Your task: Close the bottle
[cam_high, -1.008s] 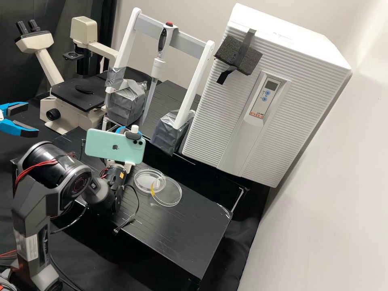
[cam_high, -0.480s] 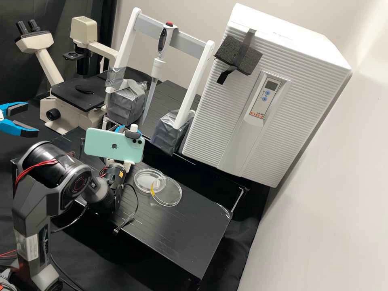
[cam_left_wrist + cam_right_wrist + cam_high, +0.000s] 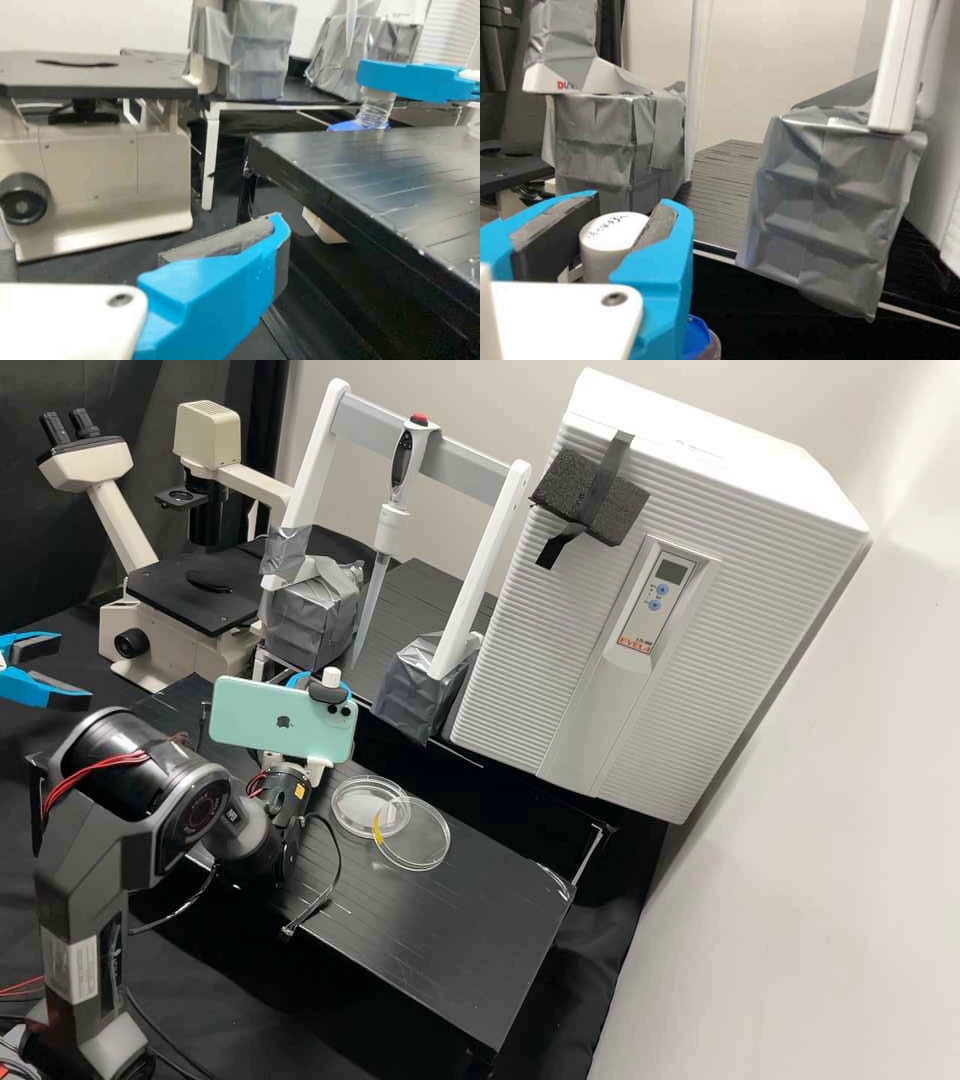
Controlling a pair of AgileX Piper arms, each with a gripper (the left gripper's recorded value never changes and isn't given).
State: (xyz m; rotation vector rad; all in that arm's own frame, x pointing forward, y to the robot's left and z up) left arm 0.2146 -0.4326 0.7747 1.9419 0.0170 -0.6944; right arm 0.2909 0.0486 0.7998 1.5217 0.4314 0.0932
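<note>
Since the earlier frames the left end effector point(image 3: 68, 668) has been lowered slightly and drawn back toward the left edge of the high view, where its base is cut off. The right arm's large dark joint has been raised a little.

The right end effector point(image 3: 628, 214) is largely hidden in the high view behind a mint-green smartphone point(image 3: 280, 718) mounted on that arm. The clear ribbed plastic bottle point(image 3: 373, 114) is seen from the left wrist at the far edge of the black slatted desk point(image 3: 390, 187). Its lower body is cut off by the desk's surface and its top is covered by a blue finger of the right end effector. A blue rounded piece point(image 3: 346, 126) is seen just beside it, and what it is cannot be made out.

The bottle is stood upright, its long axis vertical and its neck upward.

A white round cap point(image 3: 611, 240), handwritten on top, is pinched between the grey pads of the right end effector, whose fingers are drawn in to the cap's width. Whether the cap is seated on the neck cannot be told. The left end effector's fingers are spread apart, and nothing is held or touched by them.
</note>
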